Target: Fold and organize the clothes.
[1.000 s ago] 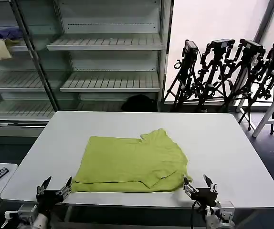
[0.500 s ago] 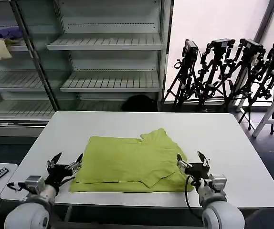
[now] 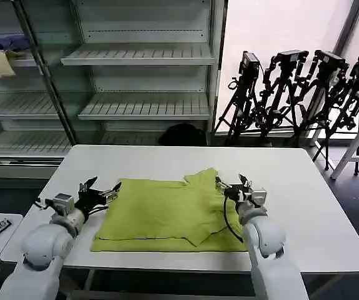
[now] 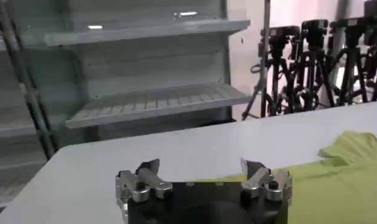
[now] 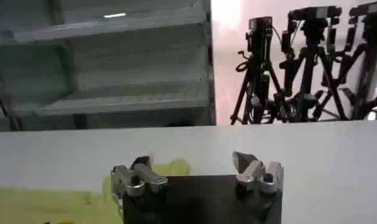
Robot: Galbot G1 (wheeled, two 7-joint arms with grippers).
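If I close on one layer only, the fold will drag open; a skewed pull from my two sides would bunch the shirt (image 3: 173, 215), which lies partly folded in the middle of the table (image 3: 304, 194), nearer its front edge. My left gripper (image 3: 99, 194) hovers spread wide at the shirt's far left corner, holding nothing. My right gripper (image 3: 232, 185) hangs equally agape over its far right side, empty too.

arms: white rounded shells | left pincer (image 3: 100, 191), right pincer (image 3: 232, 183): black-silver | cable: black
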